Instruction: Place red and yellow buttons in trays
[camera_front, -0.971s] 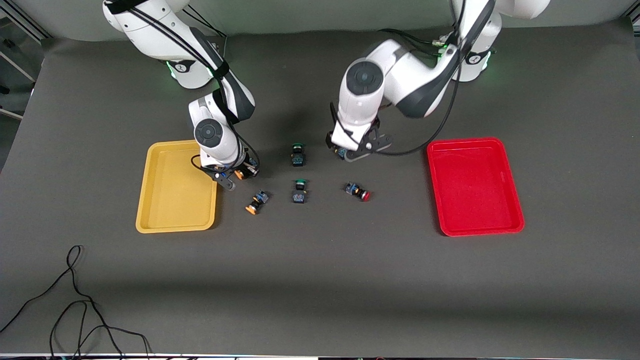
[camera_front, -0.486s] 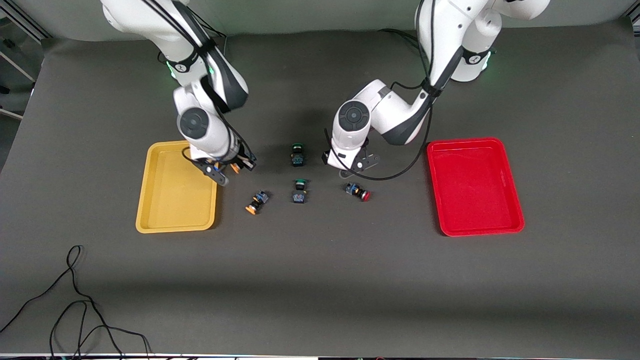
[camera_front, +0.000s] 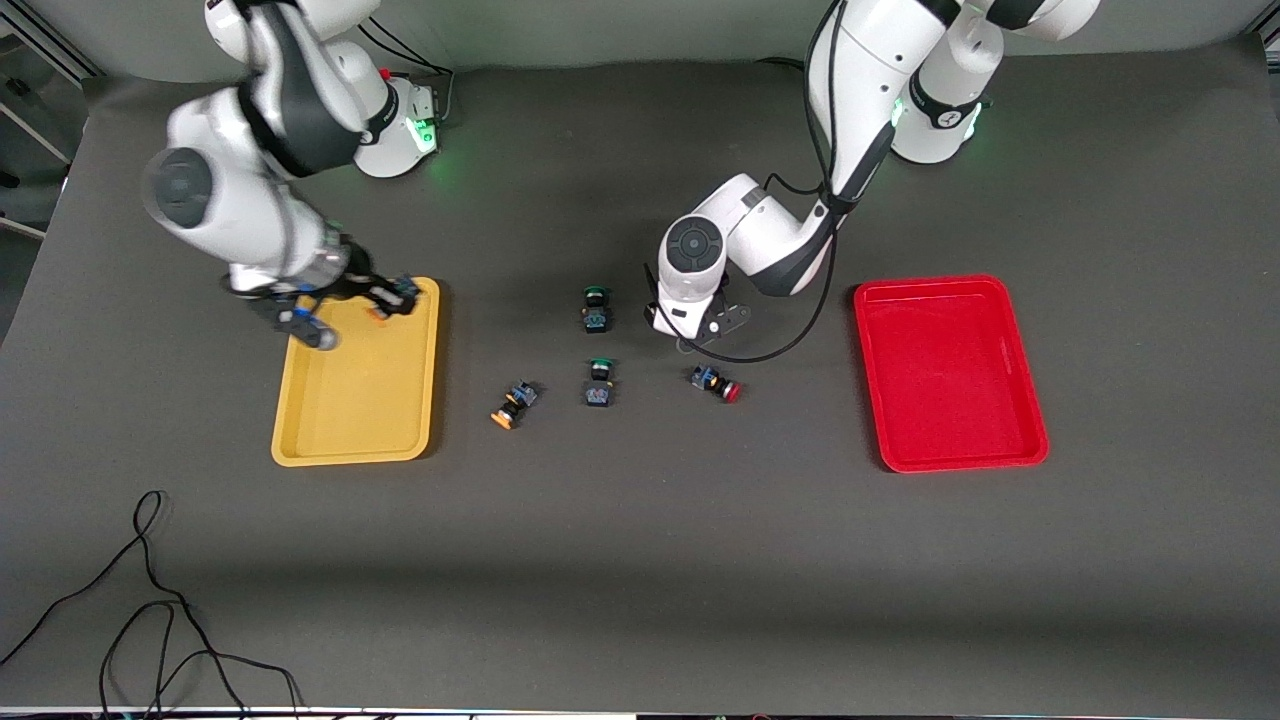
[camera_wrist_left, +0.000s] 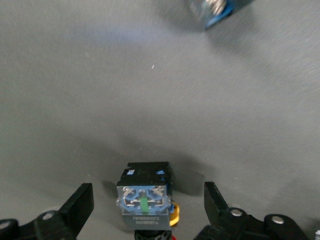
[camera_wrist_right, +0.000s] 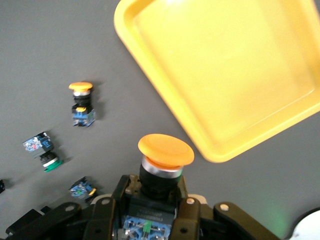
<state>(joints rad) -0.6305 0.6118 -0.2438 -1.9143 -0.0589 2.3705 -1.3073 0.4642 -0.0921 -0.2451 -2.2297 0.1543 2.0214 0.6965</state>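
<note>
Your right gripper (camera_front: 385, 300) is clamped on an orange-capped button (camera_wrist_right: 165, 150) and hangs over the yellow tray (camera_front: 350, 420), at the tray's corner nearest the robot bases and the table's middle. This is the carry step for the first yellow button. Next you need to bring it fully over the tray floor, lower it, and let go without flicking it past the rim.

Your left gripper (camera_wrist_left: 145, 210) sits low at the table's middle with its fingers (camera_wrist_left: 80, 205) spread either side of a button body (camera_wrist_left: 145, 192); a red cap is not clearly shown, so check that before closing.

The second orange-capped button (camera_front: 512, 404) and a red-capped button (camera_front: 716, 383) lie on the mat between the trays, toward the front edge from the grippers, with two green-capped buttons (camera_front: 597, 308) between them. The red tray (camera_front: 948, 372) at the left arm's end holds nothing.
</note>
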